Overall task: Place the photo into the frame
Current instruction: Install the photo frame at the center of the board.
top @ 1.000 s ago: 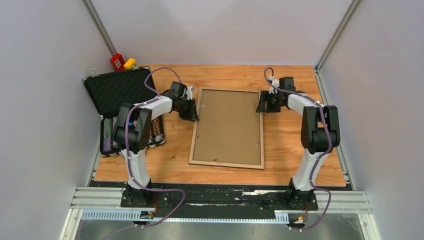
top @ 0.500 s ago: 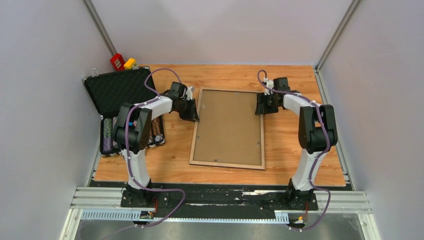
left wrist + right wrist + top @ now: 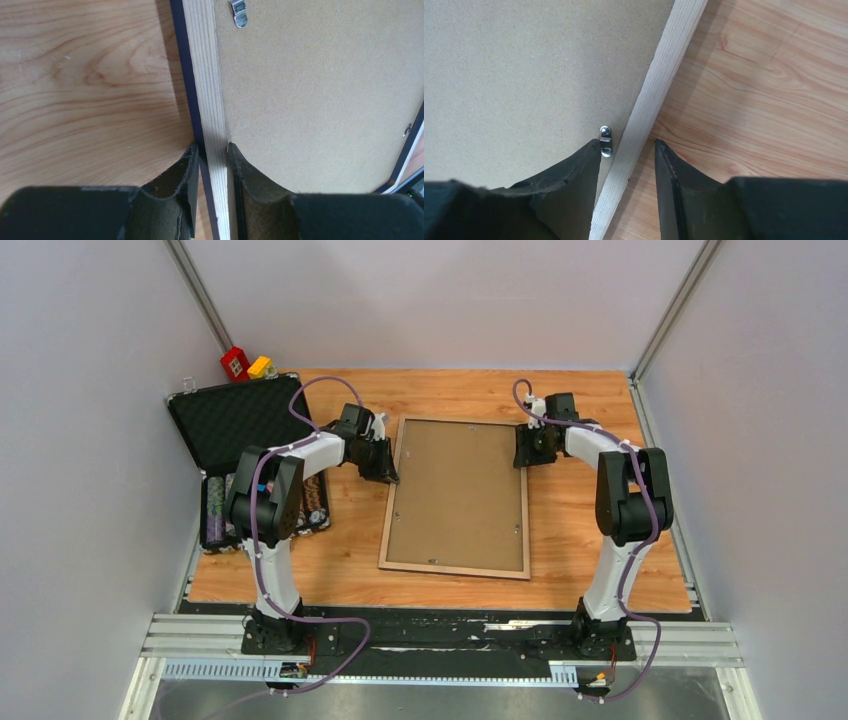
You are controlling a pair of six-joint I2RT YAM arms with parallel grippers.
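The frame [image 3: 454, 569] lies back-up, its one side rail clamped by the left gripper [image 3: 211, 147], while the right gripper [image 3: 628, 145] sits open-jawed astride the other and probably must close next.

Robotics lab test cell: plain grey panel walls [image 3: 440, 300] enclose a wood-grain tabletop [image 3: 580, 530], where a cabled left arm [image 3: 270, 490] and right arm [image 3: 630, 490] stand bolted to an aluminium rail [image 3: 450, 640].
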